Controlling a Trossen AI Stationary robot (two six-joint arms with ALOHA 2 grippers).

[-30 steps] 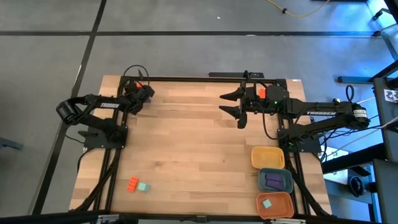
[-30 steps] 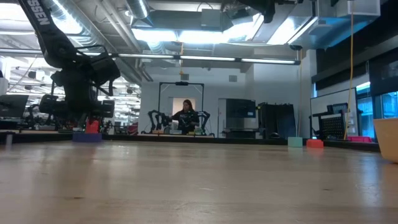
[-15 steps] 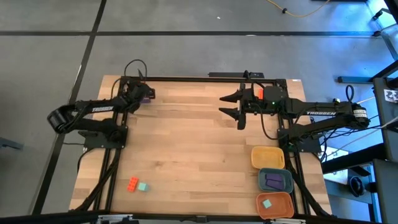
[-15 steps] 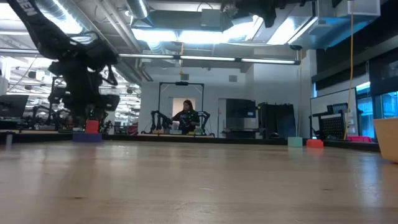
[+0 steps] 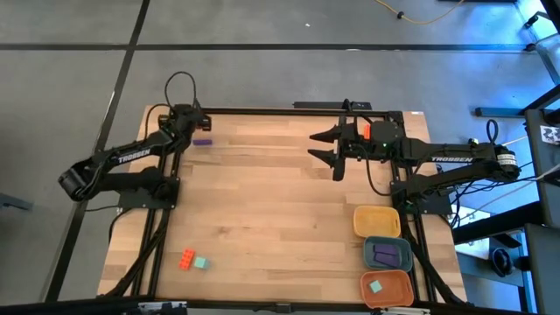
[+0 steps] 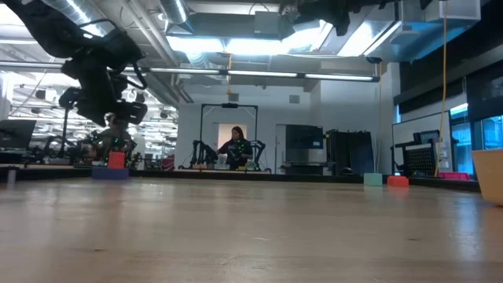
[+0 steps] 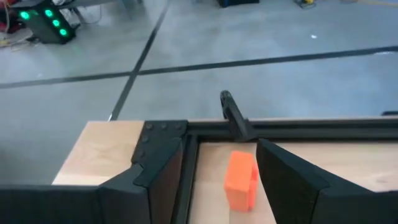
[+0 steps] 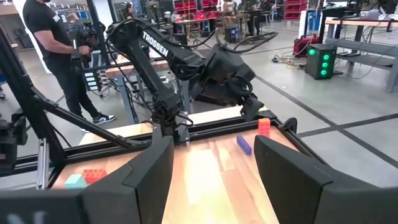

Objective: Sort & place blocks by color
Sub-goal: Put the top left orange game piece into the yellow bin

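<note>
An orange-red block (image 7: 239, 180) stands upright on the table by the far left corner, beside a purple bar (image 5: 202, 141). My left gripper (image 5: 186, 115) hangs open above the orange-red block (image 6: 116, 159), clear of it. My right gripper (image 5: 326, 147) is open and raised over the table's far middle, with nothing between its fingers. Another orange-red block (image 5: 187, 259) and a teal block (image 5: 201, 262) lie near the front left. The blue-grey tray (image 5: 404, 259) holds a purple block (image 5: 385, 255). A teal block (image 5: 375, 286) lies in the orange tray (image 5: 402, 293).
A yellow tray (image 5: 377, 221) stands beyond the other two at the near right. A black frame rail (image 7: 298, 127) runs along the table's far edge and corner. The wide middle of the tabletop (image 5: 271, 210) is bare wood. A person (image 8: 53, 37) stands beyond the table.
My left gripper has risen from around the orange-red block, drawn back toward the far left corner and rolled at the wrist. The orange-red block and the purple bar have stayed where they were, and the bar now shows uncovered from above.
</note>
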